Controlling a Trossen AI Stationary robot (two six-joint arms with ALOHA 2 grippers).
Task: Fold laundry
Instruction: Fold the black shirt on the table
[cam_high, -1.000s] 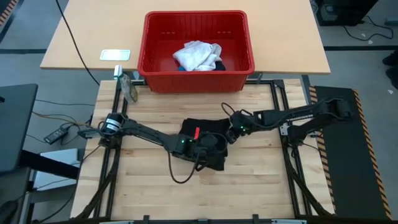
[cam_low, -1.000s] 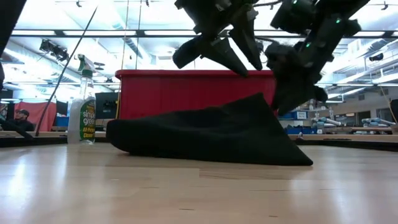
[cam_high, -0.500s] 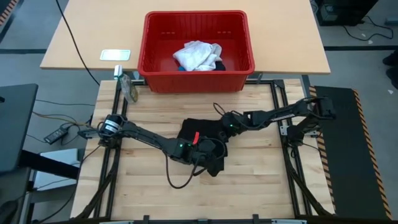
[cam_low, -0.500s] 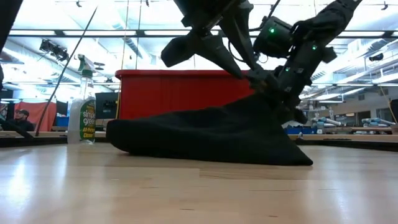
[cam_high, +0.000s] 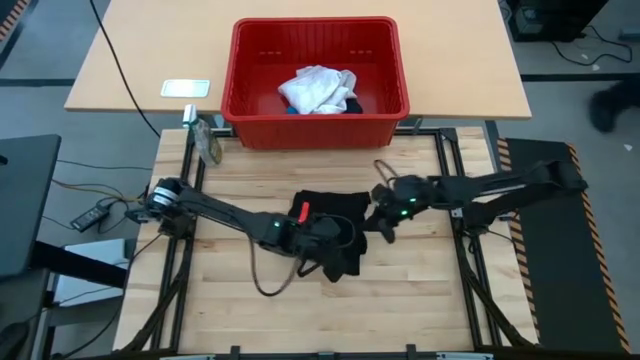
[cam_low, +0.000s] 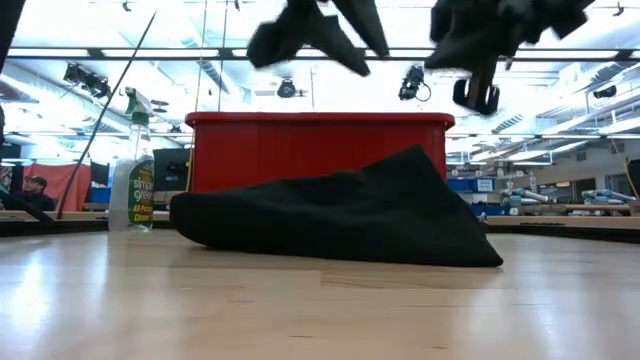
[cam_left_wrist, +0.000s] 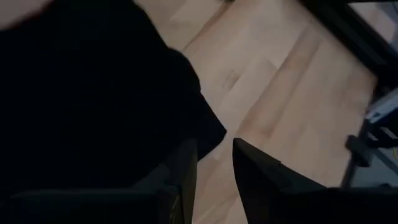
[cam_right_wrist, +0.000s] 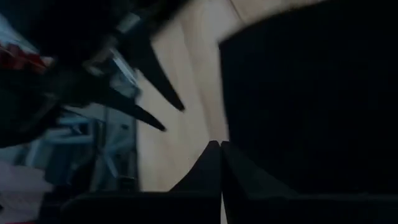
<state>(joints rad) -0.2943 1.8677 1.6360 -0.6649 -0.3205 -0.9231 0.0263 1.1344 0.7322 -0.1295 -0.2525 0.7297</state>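
High view: we see a large black cloth shirt (cam_high: 330, 232) lying crumpled on the pale wooden slatted table (cam_high: 240, 300), with both dark arms reaching in toward it from either side. The left gripper (cam_high: 335, 240) sits over the shirt's middle; in the left wrist view its two dark fingers (cam_left_wrist: 186, 171) stand a little apart with bare wood showing between them, and the black cloth lies just beside and beyond one finger, though we cannot tell whether any cloth is caught. The right gripper (cam_high: 383, 222) is at the shirt's right edge, just beside the cloth; in the right wrist view its fingers (cam_right_wrist: 219, 163) are pressed together with nothing visible between the tips, the black shirt spreading out ahead of them to one side and the left arm's fingers showing farther off. In the low view the shirt (cam_low: 340, 215) rests on the table in a low mound, and both grippers hang above it, clear of the cloth. Beyond the fingers stands a red plastic basket (cam_high: 318, 122), holding a crumpled white garment (cam_high: 318, 88). A green spray bottle (cam_low: 132, 170) stands near the table's far left corner.
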